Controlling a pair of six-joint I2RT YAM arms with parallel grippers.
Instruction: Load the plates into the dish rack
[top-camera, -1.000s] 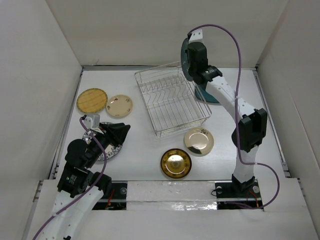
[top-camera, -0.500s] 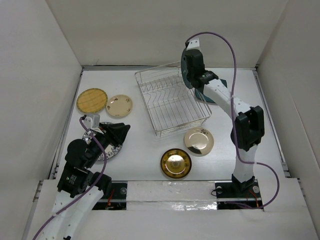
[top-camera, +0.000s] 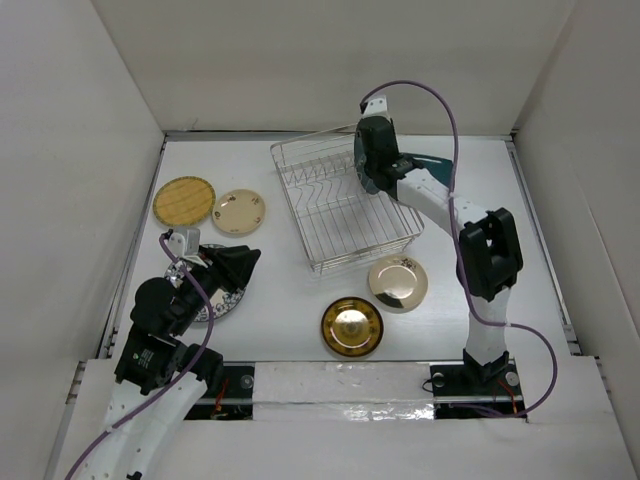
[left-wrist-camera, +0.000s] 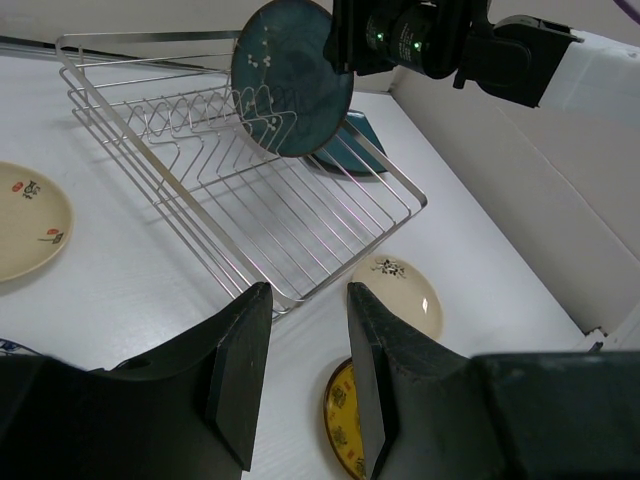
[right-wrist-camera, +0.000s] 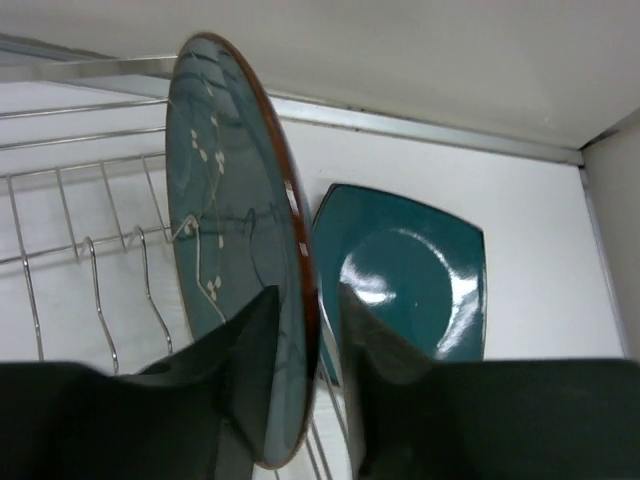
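Carefully lower teal plate (right-wrist-camera: 225, 250), upright over rack (top-camera: 330, 215) prongs at far right, until seated between two. Right gripper (right-wrist-camera: 307, 292) astride rim: clamped or loose, cannot tell. Release only once seated.

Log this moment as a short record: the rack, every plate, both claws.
rack: dish rack, one plate at it
plate at rack: round teal plate, upright on edge at the prongs; whether it is seated is unclear
right claw: astride that plate's rim; grip or release unclear
left claw: open, empty, above the blue-patterned plate
beside rack, right: square teal plate, flat on table
near side of rack: champagne plate, gold plate
left of rack: cream plate, yellow woven plate
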